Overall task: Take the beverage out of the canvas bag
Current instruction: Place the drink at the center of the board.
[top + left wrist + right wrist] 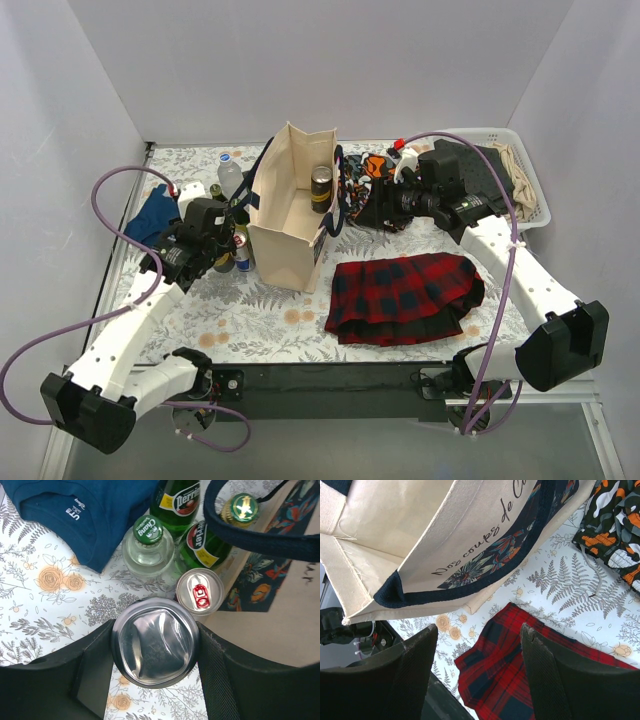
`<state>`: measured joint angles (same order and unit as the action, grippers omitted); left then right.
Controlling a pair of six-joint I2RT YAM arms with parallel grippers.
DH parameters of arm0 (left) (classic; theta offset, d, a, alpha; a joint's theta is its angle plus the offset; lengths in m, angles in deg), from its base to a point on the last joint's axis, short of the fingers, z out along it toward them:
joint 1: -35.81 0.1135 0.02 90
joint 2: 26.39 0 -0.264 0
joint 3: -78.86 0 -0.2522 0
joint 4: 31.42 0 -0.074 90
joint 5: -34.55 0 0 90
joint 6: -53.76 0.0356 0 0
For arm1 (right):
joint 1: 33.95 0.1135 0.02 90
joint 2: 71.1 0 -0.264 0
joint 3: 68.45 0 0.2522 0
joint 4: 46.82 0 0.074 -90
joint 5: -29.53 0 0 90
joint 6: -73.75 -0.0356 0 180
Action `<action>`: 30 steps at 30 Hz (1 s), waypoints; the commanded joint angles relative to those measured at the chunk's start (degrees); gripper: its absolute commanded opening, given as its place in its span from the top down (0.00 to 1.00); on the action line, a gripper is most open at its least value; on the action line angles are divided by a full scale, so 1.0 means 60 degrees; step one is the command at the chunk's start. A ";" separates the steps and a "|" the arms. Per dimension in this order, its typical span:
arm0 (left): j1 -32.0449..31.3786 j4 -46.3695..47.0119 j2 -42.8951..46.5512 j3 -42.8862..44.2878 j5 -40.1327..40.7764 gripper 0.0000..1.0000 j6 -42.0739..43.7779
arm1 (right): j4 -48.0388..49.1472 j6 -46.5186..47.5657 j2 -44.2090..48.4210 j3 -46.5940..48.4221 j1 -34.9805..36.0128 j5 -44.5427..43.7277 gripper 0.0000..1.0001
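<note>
The floral-print table [270, 310] carries the tall cream canvas bag with navy straps [285, 235], standing open at its middle. My right claw [479, 632] hangs wide and empty just right of the bag. My left claw [155, 632] grips a silver-topped drink can [156, 652] outside the bag, on its left, near green glass bottles [202, 547]. A dark can with a gold band [321, 188] stands inside the bag, so I judge the job only partly done.
</note>
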<state>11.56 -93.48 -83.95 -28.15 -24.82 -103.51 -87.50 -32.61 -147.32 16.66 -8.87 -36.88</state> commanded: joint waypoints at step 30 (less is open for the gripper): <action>0.1478 0.3098 -0.0543 -0.1843 -0.0901 0.77 0.0591 | 0.0209 0.0046 0.0033 0.0032 -0.0035 -0.0065 0.27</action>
<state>19.82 -79.38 -87.56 -39.23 -31.29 -100.21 -87.50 -32.59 -147.32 16.66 -8.87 -37.20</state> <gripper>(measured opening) 0.568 0.730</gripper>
